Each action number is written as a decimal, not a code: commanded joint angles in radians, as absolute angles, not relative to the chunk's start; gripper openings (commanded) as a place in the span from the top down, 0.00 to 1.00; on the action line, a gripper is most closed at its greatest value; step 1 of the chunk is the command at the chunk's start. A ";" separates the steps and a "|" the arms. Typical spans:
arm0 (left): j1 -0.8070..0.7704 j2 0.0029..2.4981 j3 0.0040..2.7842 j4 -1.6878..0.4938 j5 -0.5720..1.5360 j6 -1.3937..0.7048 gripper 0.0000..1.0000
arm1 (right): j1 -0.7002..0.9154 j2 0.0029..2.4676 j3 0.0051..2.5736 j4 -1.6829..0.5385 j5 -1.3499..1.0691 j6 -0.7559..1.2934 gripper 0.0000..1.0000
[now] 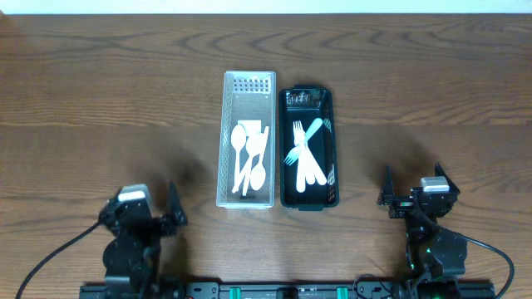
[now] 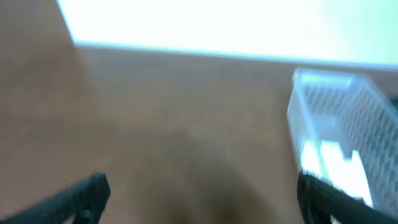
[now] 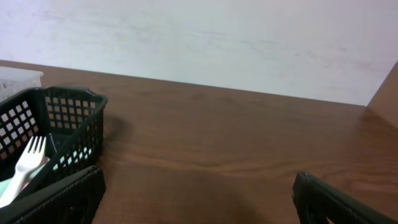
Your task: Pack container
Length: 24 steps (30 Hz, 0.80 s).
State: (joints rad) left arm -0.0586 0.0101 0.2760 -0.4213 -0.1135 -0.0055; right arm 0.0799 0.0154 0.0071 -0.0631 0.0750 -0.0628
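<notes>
A clear plastic basket (image 1: 224, 141) holds several white spoons (image 1: 249, 158) at the table's middle. Next to it on the right, a black basket (image 1: 283, 158) holds white forks (image 1: 306, 154). The clear basket shows blurred at the right of the left wrist view (image 2: 336, 106). The black basket (image 3: 68, 118) with a fork (image 3: 25, 165) shows at the left of the right wrist view. My left gripper (image 1: 148, 216) is open and empty near the front left edge. My right gripper (image 1: 413, 193) is open and empty at the front right.
The brown wooden table (image 1: 100, 100) runs to a pale wall at the back (image 3: 217, 37). Both arm bases stand at the front edge.
</notes>
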 commanded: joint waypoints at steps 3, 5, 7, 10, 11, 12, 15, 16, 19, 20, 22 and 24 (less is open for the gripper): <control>-0.051 0.002 0.087 -0.093 -0.101 0.028 0.02 | 0.092 0.012 0.006 -0.068 0.071 -0.072 0.01; -0.051 0.002 0.009 0.026 -0.102 0.046 0.02 | 0.092 0.012 0.006 -0.068 0.071 -0.072 0.01; -0.049 0.002 0.006 -0.010 -0.105 0.049 0.02 | 0.092 0.012 0.006 -0.068 0.071 -0.072 0.01; -0.049 0.002 0.004 -0.045 -0.105 0.049 0.02 | 0.092 0.012 0.006 -0.068 0.071 -0.072 0.01; -0.049 0.002 0.004 -0.056 -0.105 0.049 0.02 | 0.092 0.012 0.006 -0.068 0.071 -0.072 0.01; -0.049 0.003 0.004 -0.063 -0.105 0.049 0.02 | 0.092 0.012 0.006 -0.068 0.070 -0.072 0.01; -0.049 0.006 0.004 -0.063 -0.105 0.049 0.02 | 0.092 0.012 0.006 -0.068 0.071 -0.072 0.01; -0.049 0.007 0.004 -0.063 -0.105 0.048 0.02 | 0.092 0.012 0.006 -0.068 0.071 -0.072 0.01; -0.049 0.013 0.004 -0.063 -0.105 0.049 0.02 | 0.092 0.012 0.006 -0.068 0.071 -0.072 0.01; -0.049 0.014 0.004 -0.063 -0.105 0.049 0.02 | 0.092 0.012 0.006 -0.068 0.071 -0.072 0.01; -0.049 0.018 0.004 -0.063 -0.105 0.049 0.02 | 0.092 0.012 0.006 -0.068 0.071 -0.072 0.01; -0.049 0.023 0.004 -0.063 -0.105 0.049 0.02 | 0.092 0.012 0.006 -0.068 0.071 -0.072 0.01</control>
State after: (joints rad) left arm -0.0540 0.0143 0.0212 -0.0189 -0.1001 0.0315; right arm 0.0799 0.0166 0.0071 -0.0631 0.0746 -0.0628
